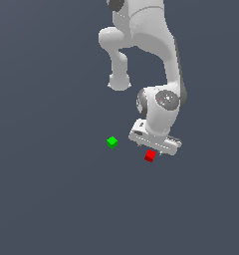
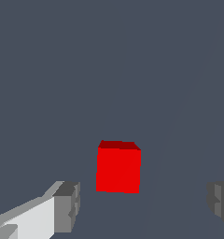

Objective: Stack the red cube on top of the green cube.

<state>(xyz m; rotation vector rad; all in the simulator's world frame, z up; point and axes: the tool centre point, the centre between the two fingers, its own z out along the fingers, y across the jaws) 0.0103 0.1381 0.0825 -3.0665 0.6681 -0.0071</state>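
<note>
While the gripper (image 2: pixel 144 205) hangs with jaws spread above the red cube (image 2: pixel 118 167), the green cube (image 1: pixel 112 142) sits near that red cube, apart.

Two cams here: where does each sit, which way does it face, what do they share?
Exterior view: off the arm, raised, looking down at the grey floor, white arm, small red cube and small green cube.
Wrist view: on the wrist, facing past the open end effector fingertips toward the red cube.
Shared: red cube, end effector.
</note>
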